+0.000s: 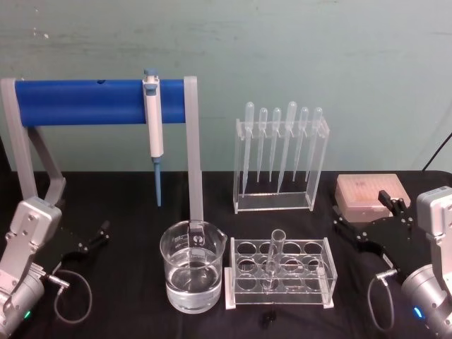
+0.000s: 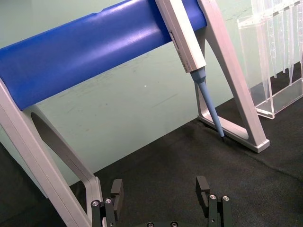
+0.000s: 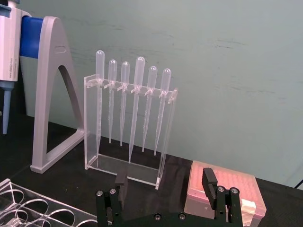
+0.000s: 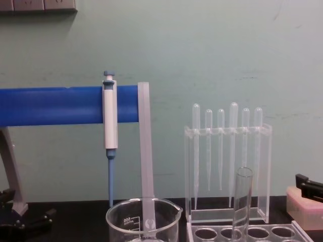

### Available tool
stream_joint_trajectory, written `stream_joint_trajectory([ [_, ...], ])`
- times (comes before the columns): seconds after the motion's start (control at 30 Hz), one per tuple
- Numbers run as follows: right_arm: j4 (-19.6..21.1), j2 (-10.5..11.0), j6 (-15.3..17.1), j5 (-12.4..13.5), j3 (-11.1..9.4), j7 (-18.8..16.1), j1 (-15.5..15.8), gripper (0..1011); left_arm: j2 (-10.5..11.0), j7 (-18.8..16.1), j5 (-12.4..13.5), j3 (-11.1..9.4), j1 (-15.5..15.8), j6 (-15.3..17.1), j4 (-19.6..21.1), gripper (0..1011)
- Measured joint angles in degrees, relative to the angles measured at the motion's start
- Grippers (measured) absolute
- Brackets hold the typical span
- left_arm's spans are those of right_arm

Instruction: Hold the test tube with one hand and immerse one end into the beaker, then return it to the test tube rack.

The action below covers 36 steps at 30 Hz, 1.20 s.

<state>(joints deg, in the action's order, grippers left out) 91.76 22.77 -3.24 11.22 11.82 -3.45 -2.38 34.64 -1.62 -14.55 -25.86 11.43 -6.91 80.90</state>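
1. Tube (image 1: 273, 253): clear glass, narrow, flared rim at top; stands near upright, leaning slightly, in a middle hole of a clear rack, just right of the beaker. In the chest view the tube (image 4: 241, 203) rises well above the rack top.
2. Beaker (image 1: 192, 265): wide clear glass, pour spout, white printed marks; upright on the black table, partly filled with clear liquid. The chest view shows its rim (image 4: 143, 209) and marks.

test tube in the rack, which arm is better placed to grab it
Probably right. The test tube stands right of the beaker, which sits between it and the left gripper; the right gripper is open with a free path.
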Motion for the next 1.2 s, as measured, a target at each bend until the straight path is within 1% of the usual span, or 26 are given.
stream_joint_trajectory([
  [1.2, 0.06, 0.07, -0.05, 0.10, 0.05, 0.00, 0.00, 1002, 0.00, 0.00, 0.00, 0.00, 0.00, 0.00, 0.00, 1000],
])
